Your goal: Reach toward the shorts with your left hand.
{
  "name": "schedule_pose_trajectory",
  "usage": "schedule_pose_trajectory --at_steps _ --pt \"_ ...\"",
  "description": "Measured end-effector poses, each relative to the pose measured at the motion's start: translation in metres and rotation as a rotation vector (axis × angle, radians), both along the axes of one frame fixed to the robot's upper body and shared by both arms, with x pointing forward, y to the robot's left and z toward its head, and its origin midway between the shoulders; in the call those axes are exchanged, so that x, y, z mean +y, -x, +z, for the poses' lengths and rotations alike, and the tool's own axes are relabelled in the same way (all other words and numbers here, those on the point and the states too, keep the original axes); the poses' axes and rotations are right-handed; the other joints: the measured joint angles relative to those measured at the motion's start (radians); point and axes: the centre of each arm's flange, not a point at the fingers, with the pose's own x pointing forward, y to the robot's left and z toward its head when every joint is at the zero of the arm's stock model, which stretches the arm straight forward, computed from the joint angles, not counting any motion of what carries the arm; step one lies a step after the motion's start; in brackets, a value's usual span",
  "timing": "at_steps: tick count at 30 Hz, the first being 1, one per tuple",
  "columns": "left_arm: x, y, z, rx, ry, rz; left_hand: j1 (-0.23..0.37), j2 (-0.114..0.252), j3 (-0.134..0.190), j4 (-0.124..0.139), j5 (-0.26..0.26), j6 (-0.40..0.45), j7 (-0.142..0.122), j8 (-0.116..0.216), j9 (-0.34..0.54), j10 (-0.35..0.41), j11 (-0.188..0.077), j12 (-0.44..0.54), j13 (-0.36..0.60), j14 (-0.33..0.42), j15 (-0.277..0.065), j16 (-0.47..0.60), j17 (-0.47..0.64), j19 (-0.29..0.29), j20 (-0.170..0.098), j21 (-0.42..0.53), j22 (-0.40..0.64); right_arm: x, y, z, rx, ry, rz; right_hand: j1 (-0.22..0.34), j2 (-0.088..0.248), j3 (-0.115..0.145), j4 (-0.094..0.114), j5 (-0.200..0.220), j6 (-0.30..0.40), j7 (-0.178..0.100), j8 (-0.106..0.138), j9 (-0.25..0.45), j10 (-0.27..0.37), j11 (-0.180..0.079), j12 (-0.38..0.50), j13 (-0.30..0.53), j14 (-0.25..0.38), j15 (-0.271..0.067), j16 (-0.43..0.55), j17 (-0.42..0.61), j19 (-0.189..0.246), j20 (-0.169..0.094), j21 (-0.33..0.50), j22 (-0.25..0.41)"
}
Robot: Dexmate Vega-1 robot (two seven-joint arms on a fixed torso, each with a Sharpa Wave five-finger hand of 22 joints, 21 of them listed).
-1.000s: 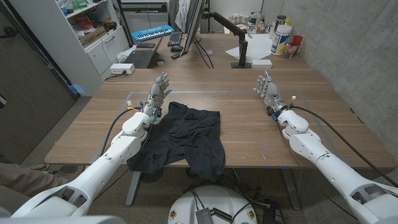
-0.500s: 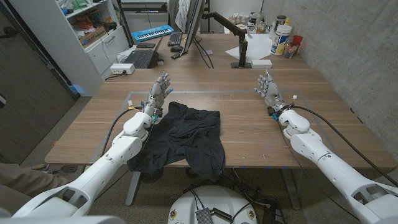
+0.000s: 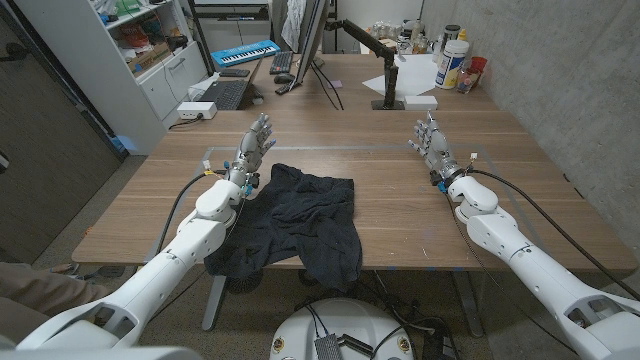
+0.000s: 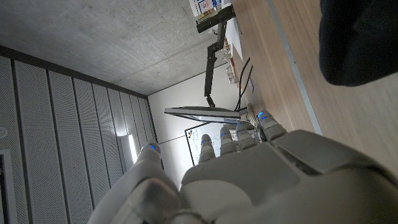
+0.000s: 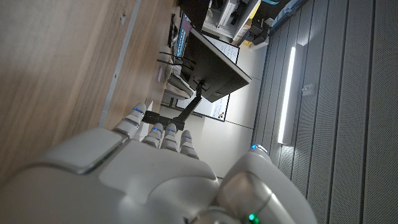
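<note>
Shorts (image 3: 296, 224): dark, crumpled, on wooden table (image 3: 400, 170) at near edge, part hanging over it. Left hand (image 3: 252, 150): released, fingers apart, holding nothing, just beyond shorts' far-left corner, forearm alongside cloth. Right hand (image 3: 431, 143): likewise released, well apart from shorts. Progress, as judged: reach largely unmade; hand near cloth but no contact visible; closing onto fabric remains.

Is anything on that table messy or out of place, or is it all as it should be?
The dark shorts lie crumpled, not folded, and one part hangs over the table's near edge. The left hand is open just beside them; the right hand is open and well away. Nothing looks spilled or broken.
</note>
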Motion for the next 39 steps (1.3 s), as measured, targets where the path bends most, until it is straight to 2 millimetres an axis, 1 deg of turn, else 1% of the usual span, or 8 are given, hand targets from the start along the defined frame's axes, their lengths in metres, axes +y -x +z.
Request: schedule_pose_trajectory --at_steps 6,13,16,28,30,34,37,39 --pt "0.005 0.004 0.002 -0.019 -0.031 0.022 0.0 0.0 0.001 -0.001 0.0 -0.003 -0.003 0.0 0.0 0.0 0.0 0.0 0.0 0.0 0.0 0.0 0.0 -0.006 0.006 0.0 0.0 0.001 0.0 0.0 0.0 -0.003 -0.005 0.0 0.0 0.0 0.0 0.0 0.0 0.0 0.0 0.0 0.0 0.0 0.0 0.0 0.0 0.0 0.0 0.0 0.0 0.0 0.0 0.0" --pt "0.008 0.008 0.005 -0.042 -0.065 0.044 0.009 -0.001 0.005 -0.005 0.0 -0.003 -0.003 0.0 0.0 0.0 0.0 0.0 0.0 -0.005 -0.005 0.0 -0.002 -0.006 0.006 0.0 0.0 0.003 0.0 0.0 -0.001 -0.001 -0.008 0.0 0.0 0.0 0.0 0.0 0.0 0.0 0.0 0.0 0.0 0.0 0.0 0.0 0.0 0.0 0.0 0.0 0.0 0.0 0.0 0.0" --pt "0.009 0.011 0.007 -0.053 -0.082 0.056 0.009 -0.001 0.005 -0.005 0.0 -0.003 -0.003 0.0 0.0 0.0 0.0 0.0 0.0 -0.01 0.0 0.0 -0.003 -0.01 0.002 0.0 0.0 0.004 0.0 0.0 -0.003 -0.001 -0.01 0.0 0.0 0.0 0.0 0.0 0.0 0.0 0.0 0.0 0.0 0.0 0.0 0.0 0.0 0.0 0.0 0.0 0.0 0.0 0.0 0.0" --pt "0.01 0.021 0.013 -0.095 -0.149 0.102 0.019 0.0 0.008 -0.017 0.0 -0.003 -0.003 0.0 0.0 0.0 0.0 0.0 0.0 -0.014 0.004 0.0 -0.003 -0.015 0.007 0.0 0.0 0.006 0.0 0.0 -0.003 0.0 -0.012 0.0 0.0 0.0 0.0 0.0 0.0 0.0 0.0 0.0 0.0 0.0 0.0 0.0 0.0 0.0 0.0 0.0 0.0 0.0 0.0 0.0" --pt "0.01 0.022 0.014 -0.101 -0.16 0.11 0.019 0.0 0.009 -0.018 0.0 -0.003 -0.003 0.0 0.0 0.0 0.0 0.0 0.0 -0.014 0.004 0.0 -0.003 -0.02 0.012 0.0 0.0 0.006 0.0 0.0 -0.003 0.001 -0.012 0.0 0.0 0.0 0.0 0.0 0.0 0.0 0.0 0.0 0.0 0.0 0.0 0.0 0.0 0.0 0.0 0.0 0.0 0.0 0.0 0.0" --pt "0.01 0.025 0.015 -0.111 -0.181 0.121 0.019 0.0 0.009 -0.018 0.0 -0.003 -0.003 0.0 0.0 0.0 0.0 0.0 0.0 -0.018 0.001 0.0 -0.002 -0.02 0.012 0.0 0.0 0.007 0.0 -0.001 -0.001 0.003 -0.011 0.0 0.0 0.0 0.0 0.0 0.0 0.0 0.0 0.0 0.0 0.0 0.0 0.0 0.0 0.0 0.0 0.0 0.0 0.0 0.0 0.0" --pt "0.01 0.027 0.016 -0.117 -0.194 0.129 0.025 0.001 0.011 -0.02 0.0 -0.003 -0.003 0.0 0.0 -0.004 -0.004 0.0 0.0 -0.024 0.005 -0.005 -0.002 -0.028 0.005 -0.005 0.0 0.007 0.0 0.0 -0.001 0.003 -0.011 0.0 0.0 0.0 0.0 0.0 0.0 0.0 0.0 0.0 0.0 0.0 0.0 0.0 0.0 0.0 0.0 0.0 0.0 0.0 0.0 0.0" --pt "0.011 0.029 0.017 -0.123 -0.203 0.134 0.028 -0.001 0.013 -0.022 0.0 -0.003 -0.003 0.0 0.0 -0.005 -0.005 0.0 0.0 -0.029 0.004 -0.005 -0.002 -0.033 0.01 -0.005 0.0 0.007 0.0 0.0 -0.002 0.004 -0.011 0.0 0.0 0.0 0.0 0.0 0.0 0.0 0.0 0.0 0.0 0.0 0.0 0.0 0.0 0.0 0.0 0.0 0.0 0.0 0.0 0.0"
